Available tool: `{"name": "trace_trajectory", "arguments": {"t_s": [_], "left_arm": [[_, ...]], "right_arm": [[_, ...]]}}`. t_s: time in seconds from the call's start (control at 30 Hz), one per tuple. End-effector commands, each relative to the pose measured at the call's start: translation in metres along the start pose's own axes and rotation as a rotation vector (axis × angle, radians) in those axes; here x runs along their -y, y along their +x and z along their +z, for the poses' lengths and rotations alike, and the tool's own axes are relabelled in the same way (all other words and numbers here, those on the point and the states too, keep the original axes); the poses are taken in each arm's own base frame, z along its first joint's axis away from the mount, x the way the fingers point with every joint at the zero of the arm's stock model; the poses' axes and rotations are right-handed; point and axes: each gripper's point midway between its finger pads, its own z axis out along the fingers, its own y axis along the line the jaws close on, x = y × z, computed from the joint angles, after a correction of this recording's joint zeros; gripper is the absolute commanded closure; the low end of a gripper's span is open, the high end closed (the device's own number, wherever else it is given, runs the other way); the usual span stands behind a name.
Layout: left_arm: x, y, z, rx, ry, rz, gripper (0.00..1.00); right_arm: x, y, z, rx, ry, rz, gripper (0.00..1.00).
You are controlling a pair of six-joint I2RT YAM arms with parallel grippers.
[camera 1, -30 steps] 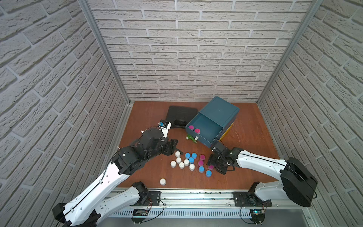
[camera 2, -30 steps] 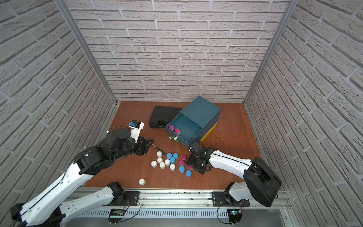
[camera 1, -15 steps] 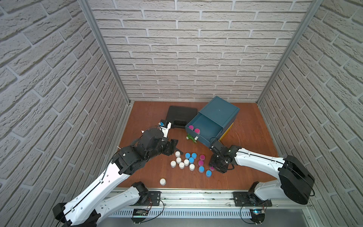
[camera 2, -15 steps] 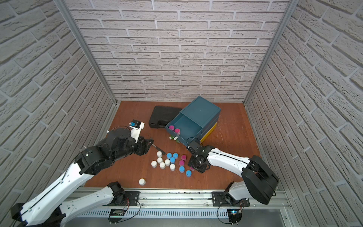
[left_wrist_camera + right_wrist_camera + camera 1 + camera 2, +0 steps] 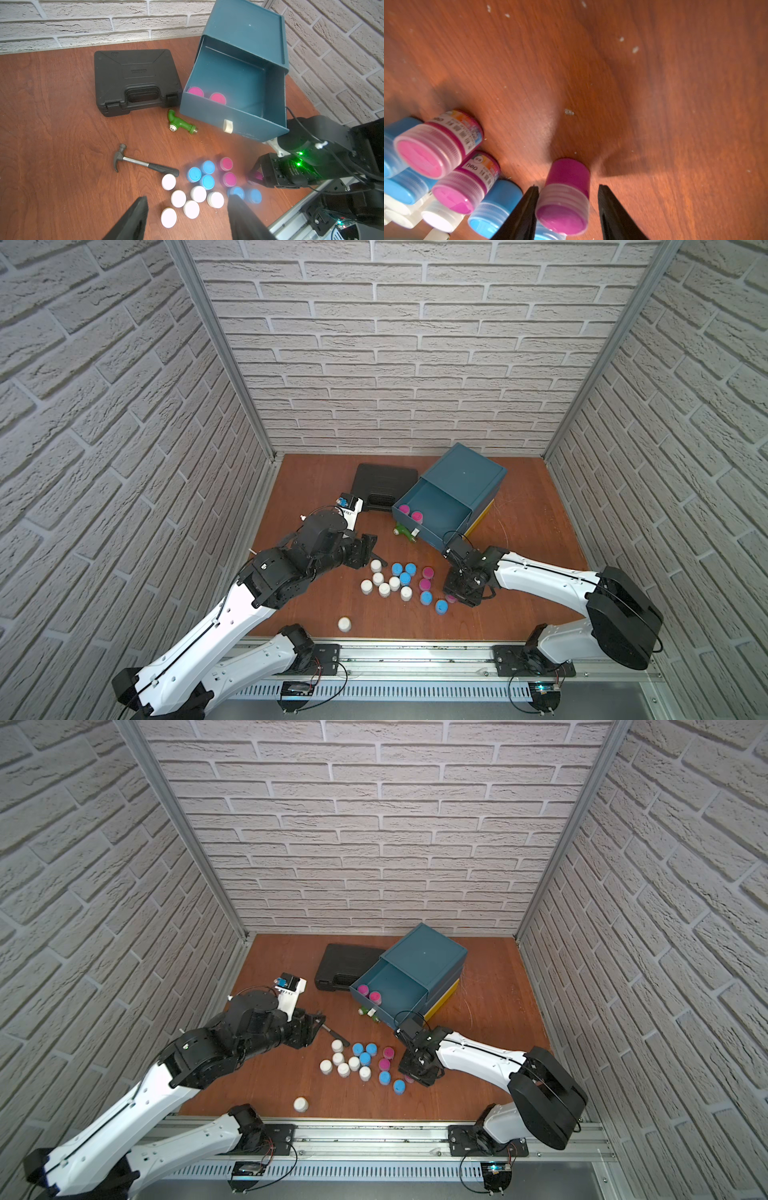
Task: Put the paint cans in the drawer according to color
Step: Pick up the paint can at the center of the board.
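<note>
Standing alone by the table's [image 5: 540, 506] near edge is 1 white can [image 5: 344, 624], upright and well apart from the rest. Farther in, around mid-table, the main cluster is packed close: 6 white cans [image 5: 198, 193] on its left side, 5 light blue cans [image 5: 207, 181] through the middle and toward the near edge, and 2 magenta cans [image 5: 226, 163] on its right side, all upright, many touching. Just right of that cluster the right gripper [image 5: 568, 186] sits low over the wood, its jaws spread either side of a single magenta can [image 5: 566, 199]. One finger [image 5: 526, 209] rests against the can's lid and the other stops just short of it, so the can is straddled, not pinched, with its base on the table. At the cluster's left, the left gripper [image 5: 188, 197] hangs above the white cans, jaws wide apart with nothing between them. Beyond the white cans lies a hammer [image 5: 145, 163], its handle end just beside 1 of them. Farther back a green toy drill [image 5: 180, 123] lies just beside the front left corner of the open drawer [image 5: 228, 122]. Inside that same corner stand 2 stored magenta cans [image 5: 196, 91]. The drawer's blue cabinet [image 5: 465, 472] occupies the far right part of the table, and a closed black case [image 5: 135, 79] lies just left of it, toward the far edge.
</note>
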Motion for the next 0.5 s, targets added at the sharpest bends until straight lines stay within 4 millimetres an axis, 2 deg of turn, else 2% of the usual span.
{"name": "trace_trajectory", "arguments": {"t_s": [0.0, 0.13, 0.17, 0.27, 0.3, 0.37, 0.47], "left_arm": [[0.003, -0.008, -0.001, 0.035, 0.01, -0.004, 0.34], [0.002, -0.007, -0.001, 0.034, 0.008, -0.004, 0.34], [0.002, -0.007, -0.002, 0.034, 0.008, -0.006, 0.34], [0.002, -0.007, -0.002, 0.033, 0.007, -0.006, 0.34], [0.002, -0.007, -0.002, 0.032, 0.008, -0.007, 0.34], [0.002, -0.007, -0.002, 0.032, 0.005, -0.008, 0.34], [0.002, -0.008, -0.002, 0.034, 0.004, -0.01, 0.34]], "right_arm": [[0.002, 0.0, -0.001, 0.008, 0.024, -0.014, 0.55], [0.007, -0.002, -0.006, 0.026, 0.043, -0.01, 0.71], [0.011, -0.003, -0.01, 0.037, 0.055, -0.008, 0.79], [0.021, -0.008, -0.028, 0.087, 0.083, -0.012, 0.93], [0.024, -0.011, -0.038, 0.112, 0.089, -0.014, 0.97], [0.034, -0.018, -0.063, 0.177, 0.106, -0.028, 0.98], [0.043, -0.033, -0.119, 0.312, 0.105, -0.062, 0.98]]}}
